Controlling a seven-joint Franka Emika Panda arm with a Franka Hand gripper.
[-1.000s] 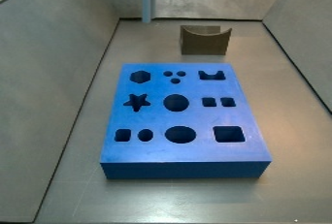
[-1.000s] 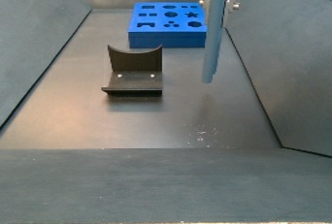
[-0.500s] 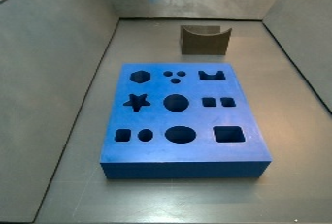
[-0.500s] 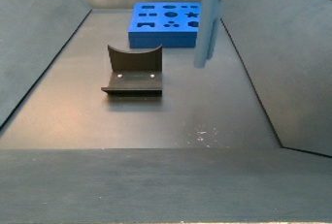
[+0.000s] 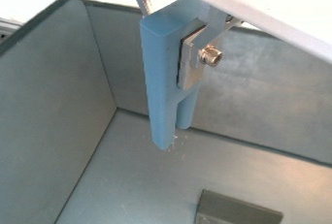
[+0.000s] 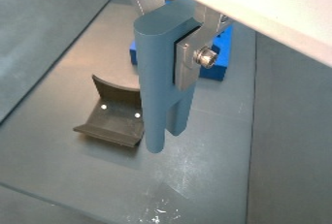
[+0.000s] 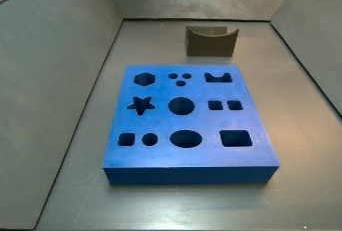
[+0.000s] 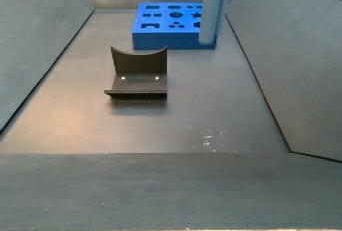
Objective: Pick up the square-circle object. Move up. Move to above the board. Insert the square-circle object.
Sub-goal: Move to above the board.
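In both wrist views the gripper [image 6: 182,44] is clamped on the upper part of the square-circle object [image 6: 161,82], a silver finger plate [image 6: 191,61] with a bolt pressed flat against the peg's side; the same hold shows in a wrist view [image 5: 182,48] where the light grey-blue peg [image 5: 166,82] hangs straight down from the jaws with its lower end free in the air above the grey floor. In a side view the peg [image 8: 213,10] hangs upright, its lower end level with the near right edge of the board [image 8: 171,23], though whether it is over the slab or just beside it cannot be told from this angle; the gripper itself is out of that picture. The bright-blue board [image 7: 187,125] lies flat on the floor with its star, circle, square and hexagon holes open, and in a wrist view a corner of it [image 6: 223,53] shows behind the peg. The dark fixture [image 8: 135,73] stands on the floor, well apart from the board, and appears below the peg in a wrist view [image 6: 109,116]
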